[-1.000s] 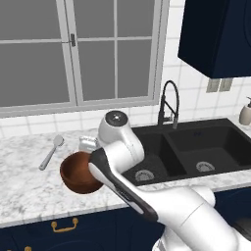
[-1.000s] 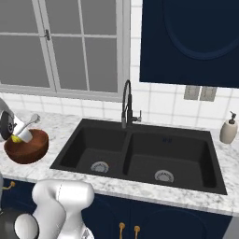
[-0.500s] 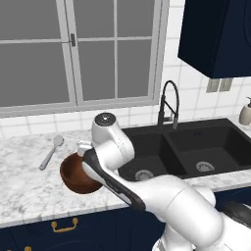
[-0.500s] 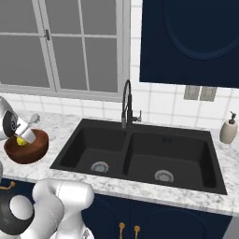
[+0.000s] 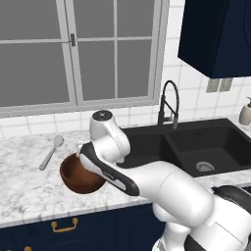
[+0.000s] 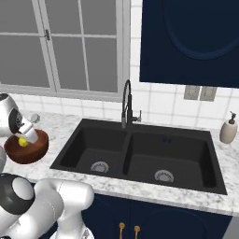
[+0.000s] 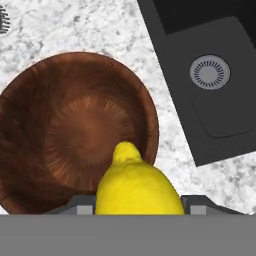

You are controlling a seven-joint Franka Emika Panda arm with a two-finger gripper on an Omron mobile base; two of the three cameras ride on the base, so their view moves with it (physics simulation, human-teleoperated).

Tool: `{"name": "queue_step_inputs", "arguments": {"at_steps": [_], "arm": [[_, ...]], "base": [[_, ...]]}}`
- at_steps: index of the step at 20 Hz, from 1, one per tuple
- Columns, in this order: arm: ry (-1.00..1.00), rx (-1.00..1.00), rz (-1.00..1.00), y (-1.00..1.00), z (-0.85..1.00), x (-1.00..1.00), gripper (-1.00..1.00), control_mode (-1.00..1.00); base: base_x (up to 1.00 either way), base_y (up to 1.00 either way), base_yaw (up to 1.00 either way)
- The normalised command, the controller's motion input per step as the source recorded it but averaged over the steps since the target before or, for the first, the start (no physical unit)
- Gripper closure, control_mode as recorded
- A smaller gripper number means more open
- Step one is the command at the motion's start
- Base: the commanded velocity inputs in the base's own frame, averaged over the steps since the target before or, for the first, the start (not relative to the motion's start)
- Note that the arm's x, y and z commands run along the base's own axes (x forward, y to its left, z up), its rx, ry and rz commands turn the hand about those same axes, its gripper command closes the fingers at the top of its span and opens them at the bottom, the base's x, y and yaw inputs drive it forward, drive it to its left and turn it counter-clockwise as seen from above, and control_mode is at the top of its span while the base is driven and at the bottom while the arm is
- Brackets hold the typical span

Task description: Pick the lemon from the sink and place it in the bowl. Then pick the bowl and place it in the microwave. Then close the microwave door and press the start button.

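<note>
My gripper (image 7: 137, 212) is shut on the lemon (image 7: 137, 187), a bright yellow oval that hangs just above the near inner wall of the reddish-brown wooden bowl (image 7: 30, 130). The bowl (image 5: 78, 179) stands on the marble counter left of the black sink (image 5: 196, 147). From the right base view the lemon (image 6: 22, 142) sits over the bowl (image 6: 37, 148), with the gripper (image 6: 24, 138) on it at the far left. Both basins of the sink (image 6: 140, 149) hold nothing. The microwave and its door are out of view.
A metal spoon (image 5: 51, 152) lies on the counter behind the bowl. The black arched faucet (image 6: 127, 102) stands behind the sink, and a soap dispenser (image 6: 228, 130) at its right end. A dark blue wall cabinet (image 6: 191, 42) hangs above.
The arm's upper joints have swung a little to the left. The lemon stays gripped over the bowl, and the bowl has not moved.
</note>
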Motion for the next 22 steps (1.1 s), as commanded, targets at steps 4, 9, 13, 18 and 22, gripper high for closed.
{"name": "queue_step_inputs", "arguments": {"at_steps": [4, 9, 13, 18, 22], "arm": [[0.05, 0.0, 0.01, 0.15, -0.2, 0.0, 1.0, -1.0], [0.01, 0.0, 0.01, 0.05, -0.26, 0.0, 1.0, -1.0], [0.0, 0.0, 0.0, 0.04, -0.27, 0.0, 1.0, -1.0], [0.01, -0.01, 0.0, 0.12, -0.23, 0.0, -1.0, -1.0], [0.0, 0.0, 0.0, 0.02, -0.04, 0.0, -1.0, -1.0]], "base": [[0.0, 0.0, 0.0], [0.0, 0.0, 0.0], [0.0, 0.0, 0.0], [0.0, 0.0, 0.0], [0.0, 0.0, 0.0]]}}
